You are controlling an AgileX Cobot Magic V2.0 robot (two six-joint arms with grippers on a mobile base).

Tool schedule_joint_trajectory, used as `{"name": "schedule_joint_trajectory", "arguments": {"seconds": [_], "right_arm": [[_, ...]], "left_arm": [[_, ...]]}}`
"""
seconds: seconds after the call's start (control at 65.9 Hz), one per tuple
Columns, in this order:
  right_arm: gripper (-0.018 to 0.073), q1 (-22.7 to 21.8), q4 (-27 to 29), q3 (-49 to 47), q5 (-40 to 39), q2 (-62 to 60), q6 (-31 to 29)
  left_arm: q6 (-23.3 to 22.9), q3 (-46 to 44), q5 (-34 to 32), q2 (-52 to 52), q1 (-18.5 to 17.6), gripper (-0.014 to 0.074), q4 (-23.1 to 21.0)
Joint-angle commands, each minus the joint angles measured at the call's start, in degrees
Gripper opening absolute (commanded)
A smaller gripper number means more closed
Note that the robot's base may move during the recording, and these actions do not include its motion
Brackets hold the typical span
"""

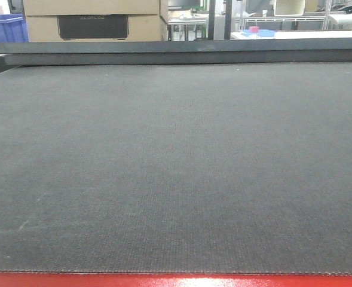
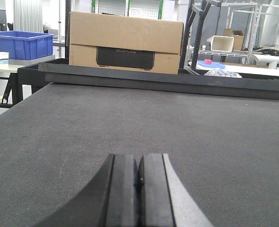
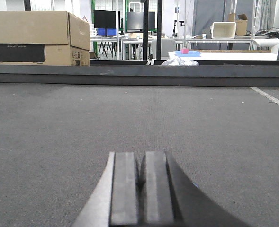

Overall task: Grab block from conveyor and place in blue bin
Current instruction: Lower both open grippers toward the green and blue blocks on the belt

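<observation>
The conveyor (image 1: 176, 167) is a wide dark grey woven belt with a red frame edge (image 1: 176, 280) along the front. No block shows on it in any view. My left gripper (image 2: 139, 163) is shut and empty, low over the belt (image 2: 130, 118). My right gripper (image 3: 141, 163) is shut and empty, also low over the belt (image 3: 139, 118). A blue bin (image 2: 20, 45) stands on a table beyond the belt's far left corner; its corner also shows in the front view (image 1: 5, 28).
A dark raised rail (image 1: 181, 51) runs along the belt's far edge. A cardboard box (image 2: 125, 42) stands behind it. A white table with a small pink item on a blue tray (image 3: 186, 52) lies far right. Racks and benches fill the background.
</observation>
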Motion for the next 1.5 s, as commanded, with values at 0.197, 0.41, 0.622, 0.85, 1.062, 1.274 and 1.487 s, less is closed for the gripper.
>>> {"name": "schedule_joint_trajectory", "arguments": {"seconds": [0.197,0.41,0.622,0.85,1.062,1.274,1.487], "right_arm": [[-0.0162,-0.2,-0.3,0.0,-1.3,-0.2,0.2],[-0.0162,-0.2,-0.3,0.0,-1.3,-0.2,0.2],[-0.0162,-0.2,-0.3,0.0,-1.3,-0.2,0.2],[-0.0162,-0.2,-0.3,0.0,-2.8,-0.2,0.2],[-0.0162,-0.2,0.0,-8.0,10.3,-0.2,0.2],[-0.0162,-0.2,-0.6,-21.9,23.1,0.8,0.2],[-0.0162,-0.2,-0.6,-34.2,30.9,11.3,0.2]], "left_arm": [[-0.3,-0.1,-1.0,-0.3,0.0,-0.0111,-0.3],[-0.3,-0.1,-1.0,-0.3,0.0,-0.0111,-0.3],[-0.3,-0.1,-1.0,-0.3,0.0,-0.0111,-0.3],[-0.3,-0.1,-1.1,-0.3,0.0,-0.0111,-0.3],[-0.3,-1.3,-1.0,-0.3,0.0,-0.0111,-0.4],[-0.3,-15.1,13.3,1.5,0.0,-0.0111,-0.7],[-0.3,-33.9,31.0,14.1,0.0,-0.0111,-0.7]]}}
